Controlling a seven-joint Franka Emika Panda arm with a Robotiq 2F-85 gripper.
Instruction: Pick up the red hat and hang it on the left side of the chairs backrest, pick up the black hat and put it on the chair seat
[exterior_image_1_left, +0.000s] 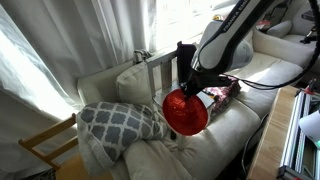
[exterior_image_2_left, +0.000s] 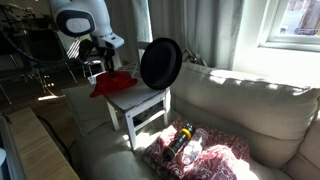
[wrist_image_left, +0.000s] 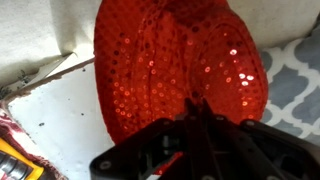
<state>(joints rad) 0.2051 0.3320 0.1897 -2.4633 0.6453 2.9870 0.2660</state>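
My gripper (wrist_image_left: 190, 108) is shut on the brim of the red hat (wrist_image_left: 180, 60), a sequined dome that hangs below it. In both exterior views the red hat (exterior_image_1_left: 185, 112) (exterior_image_2_left: 112, 83) hangs at one side of the pale chair, just over the edge of the chair seat (exterior_image_2_left: 140, 99). The gripper (exterior_image_1_left: 196, 88) (exterior_image_2_left: 100, 68) is right above it. The black hat (exterior_image_2_left: 160, 62) hangs upright on the backrest (exterior_image_1_left: 150, 70). The white seat panel (wrist_image_left: 60, 120) shows beside the red hat in the wrist view.
The chair stands on a pale sofa (exterior_image_2_left: 240, 100). A grey patterned pillow (exterior_image_1_left: 120, 122) lies next to it. A red patterned cloth with a bottle (exterior_image_2_left: 200, 152) lies on the sofa in front. A wooden chair (exterior_image_1_left: 48, 145) stands beside the sofa, with curtains behind it.
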